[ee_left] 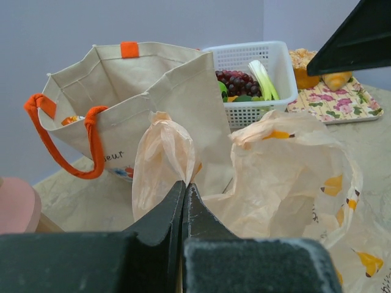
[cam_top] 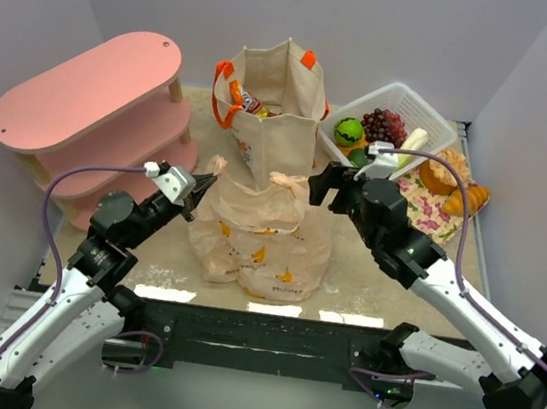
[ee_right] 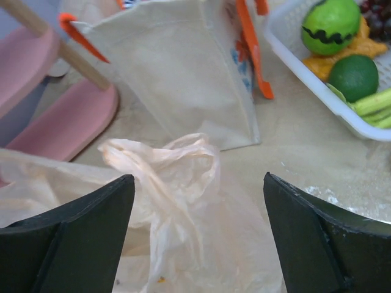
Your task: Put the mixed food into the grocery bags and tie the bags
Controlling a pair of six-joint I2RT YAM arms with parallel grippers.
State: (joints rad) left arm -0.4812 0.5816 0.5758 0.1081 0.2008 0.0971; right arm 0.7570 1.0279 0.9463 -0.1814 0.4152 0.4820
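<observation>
The thin peach plastic bag (cam_top: pixel 262 233) stands in the middle of the table in front of the beige canvas tote (cam_top: pixel 277 104), which has orange handles and a snack packet (cam_top: pixel 242 98) showing inside. My left gripper (cam_top: pixel 206 184) is shut on the bag's left handle (ee_left: pixel 164 152). My right gripper (cam_top: pixel 318 184) is open just right of the bag's other handle (ee_right: pixel 177 165), which lies just beyond its spread fingers without touching them. Grapes (cam_top: pixel 383 125), a green round vegetable (cam_top: pixel 349 132), a leek (cam_top: pixel 412 144) and bread (cam_top: pixel 466 200) sit at the back right.
A white slatted basket (cam_top: pixel 429 112) holds the produce at the back right, with a floral mat (cam_top: pixel 432 213) beside it. A pink three-tier shelf (cam_top: pixel 90 105) stands at the back left. Grey walls close in on both sides.
</observation>
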